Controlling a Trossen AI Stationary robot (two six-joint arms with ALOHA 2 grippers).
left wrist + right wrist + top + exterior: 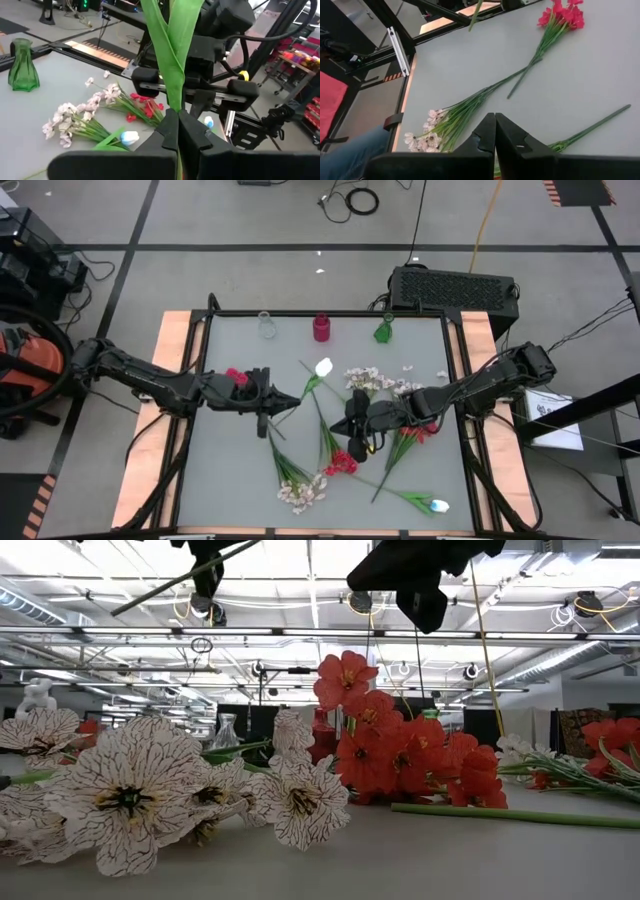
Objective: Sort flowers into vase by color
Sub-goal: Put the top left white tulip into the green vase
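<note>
Left hand lifts a flower up

The left hand [177, 131] is pinched shut on a green stem [172, 60] above the counter [240, 470]. The right hand [495, 132] is shut and empty. Next, I think, comes handing it to the right hand.

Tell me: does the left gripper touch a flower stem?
Touching. The left wrist view shows the left gripper shut on a green stem, pinched between its fingers.
</note>
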